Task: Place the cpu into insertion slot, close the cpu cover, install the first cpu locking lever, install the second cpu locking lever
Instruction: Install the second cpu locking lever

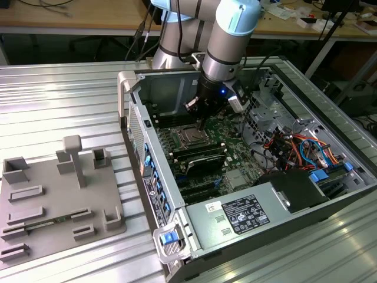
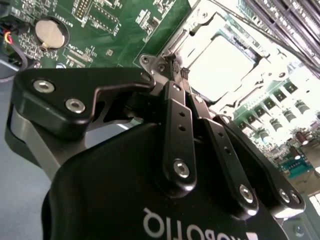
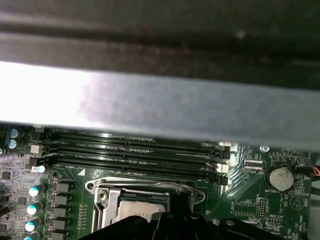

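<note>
The cpu (image 2: pixel 220 65) lies flat in the insertion slot (image 1: pixel 189 137) on the green motherboard, its silver top showing bright. The cpu cover (image 2: pixel 196 31) lies down around it as a silvery frame, with the chip showing through its cut-out. The same cpu (image 3: pixel 141 210) and cover (image 3: pixel 106 191) appear in the first wrist view. My gripper (image 2: pixel 179 74) hangs over one corner of the socket, its two black fingers (image 2: pixel 176 115) drawn together at the tips. Whether a thin lever sits between them I cannot tell. In the exterior view the gripper (image 1: pixel 203 122) is just above the slot's far edge.
Long black memory slots (image 3: pixel 135 150) run beside the socket, under the case's metal wall (image 3: pixel 150 105). A coin battery (image 2: pixel 48 31) sits on the board. Coloured cables (image 1: pixel 294 147) and a power supply (image 1: pixel 241 215) fill the case's near end. A grey fixture plate (image 1: pixel 59 200) lies outside it.
</note>
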